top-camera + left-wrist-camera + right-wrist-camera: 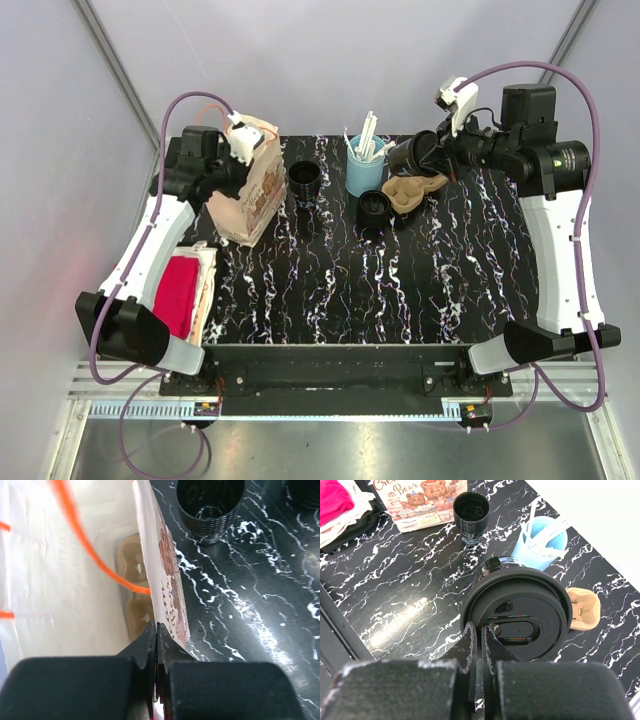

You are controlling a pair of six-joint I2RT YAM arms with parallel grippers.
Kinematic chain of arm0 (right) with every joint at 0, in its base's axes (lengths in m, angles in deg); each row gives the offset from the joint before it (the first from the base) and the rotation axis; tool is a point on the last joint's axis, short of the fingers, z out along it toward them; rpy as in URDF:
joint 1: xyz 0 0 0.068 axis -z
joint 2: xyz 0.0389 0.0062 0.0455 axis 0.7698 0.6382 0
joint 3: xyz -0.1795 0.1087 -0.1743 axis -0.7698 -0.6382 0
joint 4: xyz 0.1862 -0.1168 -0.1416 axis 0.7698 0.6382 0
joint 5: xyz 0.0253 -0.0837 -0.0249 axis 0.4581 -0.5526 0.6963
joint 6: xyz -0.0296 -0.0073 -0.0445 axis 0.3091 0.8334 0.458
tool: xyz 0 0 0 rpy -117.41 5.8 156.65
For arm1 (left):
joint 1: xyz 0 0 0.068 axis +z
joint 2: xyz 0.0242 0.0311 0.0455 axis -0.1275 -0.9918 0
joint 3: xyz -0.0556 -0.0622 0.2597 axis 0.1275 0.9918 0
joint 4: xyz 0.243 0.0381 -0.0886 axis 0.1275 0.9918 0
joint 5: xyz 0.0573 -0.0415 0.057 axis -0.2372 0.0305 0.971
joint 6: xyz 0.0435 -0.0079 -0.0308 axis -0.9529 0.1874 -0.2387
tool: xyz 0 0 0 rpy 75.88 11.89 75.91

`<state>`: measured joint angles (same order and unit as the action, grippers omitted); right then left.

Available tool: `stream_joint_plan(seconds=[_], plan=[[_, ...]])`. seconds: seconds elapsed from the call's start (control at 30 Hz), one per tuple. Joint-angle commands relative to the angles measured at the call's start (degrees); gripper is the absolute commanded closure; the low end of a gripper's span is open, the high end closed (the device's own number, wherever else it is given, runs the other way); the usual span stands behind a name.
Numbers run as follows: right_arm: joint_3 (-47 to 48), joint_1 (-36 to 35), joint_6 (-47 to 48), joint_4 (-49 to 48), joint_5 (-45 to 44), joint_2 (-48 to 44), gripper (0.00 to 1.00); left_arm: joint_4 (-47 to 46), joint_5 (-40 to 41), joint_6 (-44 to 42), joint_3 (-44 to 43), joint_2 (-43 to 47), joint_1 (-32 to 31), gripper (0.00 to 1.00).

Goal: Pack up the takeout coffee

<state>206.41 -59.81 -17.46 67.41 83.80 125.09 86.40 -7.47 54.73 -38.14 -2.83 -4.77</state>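
The takeout coffee (535, 600), a black cup with a round black lid, hangs tilted above the table's back right (408, 156). My right gripper (482, 629) is shut on the lid's rim (432, 152). At the back left stands a white paper bag (252, 190) printed with bears. My left gripper (156, 627) is shut on the bag's upper edge (247, 148). The bag's printed wall (167, 570) runs away from the fingers, and a tan cardboard carrier (131, 567) lies inside the bag.
A lidless black cup (303, 178) stands beside the bag. A light-blue cup of white straws (365, 165), another black cup (375, 207) and a tan cardboard carrier (415, 190) sit below the held coffee. Pink cloth on folded linens (180, 285) lies at the left edge.
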Motion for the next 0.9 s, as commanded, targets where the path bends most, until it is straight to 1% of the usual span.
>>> stream_joint_plan(seconds=[0.0,0.23,0.4,0.6,0.87], plan=[[2.5,-0.9,-0.9,-0.5,-0.8,0.3,1.0,0.8,-1.1,3.9,-3.3,2.6,-1.4,1.0],[2.3,-1.3,-0.3,0.0,-0.8,0.3,1.0,1.3,0.9,3.9,0.7,6.7,-2.8,1.0],[2.3,-2.1,-0.8,-0.4,-0.5,0.9,1.0,2.2,-1.1,4.1,4.0,10.2,-3.5,1.0],[3.0,-4.1,-1.5,-0.6,-0.6,2.2,1.0,2.6,-0.9,3.0,8.4,14.7,-5.7,1.0],[4.9,-7.8,-2.0,-0.1,-2.3,4.0,1.0,4.9,-3.3,1.5,11.2,19.1,-7.7,1.0]])
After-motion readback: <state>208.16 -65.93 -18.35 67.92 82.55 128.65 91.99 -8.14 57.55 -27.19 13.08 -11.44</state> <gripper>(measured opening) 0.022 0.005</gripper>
